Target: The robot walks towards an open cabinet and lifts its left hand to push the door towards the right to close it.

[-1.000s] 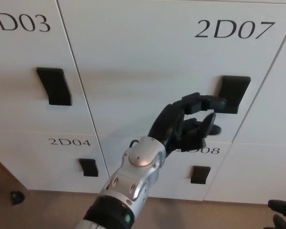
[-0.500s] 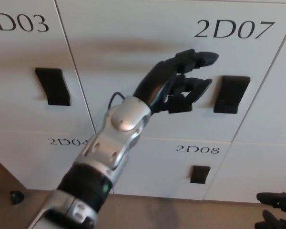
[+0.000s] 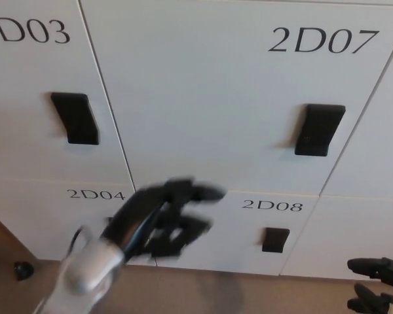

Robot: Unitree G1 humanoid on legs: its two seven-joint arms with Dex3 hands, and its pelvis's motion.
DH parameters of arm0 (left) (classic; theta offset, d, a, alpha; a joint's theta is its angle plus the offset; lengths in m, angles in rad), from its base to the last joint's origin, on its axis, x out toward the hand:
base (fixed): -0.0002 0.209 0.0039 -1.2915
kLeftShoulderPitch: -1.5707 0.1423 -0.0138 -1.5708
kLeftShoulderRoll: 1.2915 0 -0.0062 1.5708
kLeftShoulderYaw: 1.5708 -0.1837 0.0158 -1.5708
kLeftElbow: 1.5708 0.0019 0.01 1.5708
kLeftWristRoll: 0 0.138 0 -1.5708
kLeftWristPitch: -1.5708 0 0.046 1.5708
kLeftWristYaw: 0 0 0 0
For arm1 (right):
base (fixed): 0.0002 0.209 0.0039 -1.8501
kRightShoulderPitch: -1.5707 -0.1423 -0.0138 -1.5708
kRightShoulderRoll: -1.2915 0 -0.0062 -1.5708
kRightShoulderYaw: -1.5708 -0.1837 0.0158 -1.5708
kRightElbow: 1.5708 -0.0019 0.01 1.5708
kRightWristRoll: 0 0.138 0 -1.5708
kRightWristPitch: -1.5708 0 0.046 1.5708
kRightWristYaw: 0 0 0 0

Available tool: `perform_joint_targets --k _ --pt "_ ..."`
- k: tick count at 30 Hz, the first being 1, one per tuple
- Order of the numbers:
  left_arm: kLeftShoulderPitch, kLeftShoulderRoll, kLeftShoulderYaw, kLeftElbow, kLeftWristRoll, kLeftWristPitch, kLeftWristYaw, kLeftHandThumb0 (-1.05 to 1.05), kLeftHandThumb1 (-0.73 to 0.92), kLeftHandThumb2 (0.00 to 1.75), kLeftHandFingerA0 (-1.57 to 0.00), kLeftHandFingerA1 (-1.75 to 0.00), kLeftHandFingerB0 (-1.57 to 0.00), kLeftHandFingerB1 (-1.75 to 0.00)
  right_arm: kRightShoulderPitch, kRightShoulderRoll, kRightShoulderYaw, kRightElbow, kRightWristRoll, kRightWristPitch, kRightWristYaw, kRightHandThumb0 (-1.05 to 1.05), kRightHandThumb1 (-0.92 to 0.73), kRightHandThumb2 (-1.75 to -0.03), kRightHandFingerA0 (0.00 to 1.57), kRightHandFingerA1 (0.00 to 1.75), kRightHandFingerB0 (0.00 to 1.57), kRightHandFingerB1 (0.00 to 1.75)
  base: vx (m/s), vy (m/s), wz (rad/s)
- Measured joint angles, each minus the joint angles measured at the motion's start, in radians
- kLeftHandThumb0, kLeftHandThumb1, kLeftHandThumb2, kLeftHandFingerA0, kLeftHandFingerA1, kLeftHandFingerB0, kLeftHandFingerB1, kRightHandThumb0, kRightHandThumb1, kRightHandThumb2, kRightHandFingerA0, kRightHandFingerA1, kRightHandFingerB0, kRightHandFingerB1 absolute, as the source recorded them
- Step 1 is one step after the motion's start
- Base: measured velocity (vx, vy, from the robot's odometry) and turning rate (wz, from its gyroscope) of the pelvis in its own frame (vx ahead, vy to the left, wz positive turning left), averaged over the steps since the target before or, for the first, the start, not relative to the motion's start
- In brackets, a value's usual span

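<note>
Left hand: motion-blurred, low at picture left-centre, in front of lockers 2D04/2D08; holds nothing, fingers look apart and point right. Contact with panel: cannot tell.

Door 2D07: above and right of left hand, appears flush with neighbours; handle near its right edge.

Right hand: bottom right corner, partly cut off, fingers look apart. Left hand nearer door.

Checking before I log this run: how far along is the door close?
Done, by the look of it: the 2D07 door sits flush with its neighbours, with no gap visible at its edges. In hand: the left hand is blurred low in front of the 2D08 door, off the 2D07 handle. The right hand sits idle at the corner. Left: nothing on the door that I can see.
</note>
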Motion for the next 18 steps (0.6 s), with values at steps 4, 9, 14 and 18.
perform_joint_targets --k 4,9,14,18 --pt "0.170 0.050 0.058 -0.034 -0.013 -0.009 -0.020 -0.50 0.66 0.60 -0.75 -0.47 -0.64 -0.45 -0.008 -0.012 0.004 0.017 -0.007 0.000 0.000 -0.40 -0.70 -0.60 0.79 0.56 0.56 0.48 0.00 0.000 0.00" --pt "0.351 0.097 0.172 -0.052 -0.041 -0.029 -0.037 -0.50 0.65 0.60 -0.72 -0.46 -0.60 -0.45 -0.023 -0.029 0.017 0.052 -0.021 -0.001 -0.001 -0.41 -0.69 -0.61 0.80 0.56 0.56 0.47 0.00 0.000 0.00" --pt "0.458 0.142 0.331 -0.013 -0.069 -0.054 -0.042 -0.49 0.66 0.60 -0.64 -0.47 -0.54 -0.44 -0.056 -0.072 0.031 0.114 -0.053 -0.008 -0.007 -0.42 -0.69 -0.62 0.79 0.56 0.55 0.48 0.00 0.000 0.00" --pt "0.394 0.145 0.382 0.051 -0.075 -0.049 -0.040 -0.45 0.66 0.60 -0.64 -0.48 -0.57 -0.45 -0.073 -0.085 0.036 0.139 -0.072 -0.017 -0.012 -0.40 -0.69 -0.61 0.78 0.56 0.56 0.48 0.00 0.000 0.00"
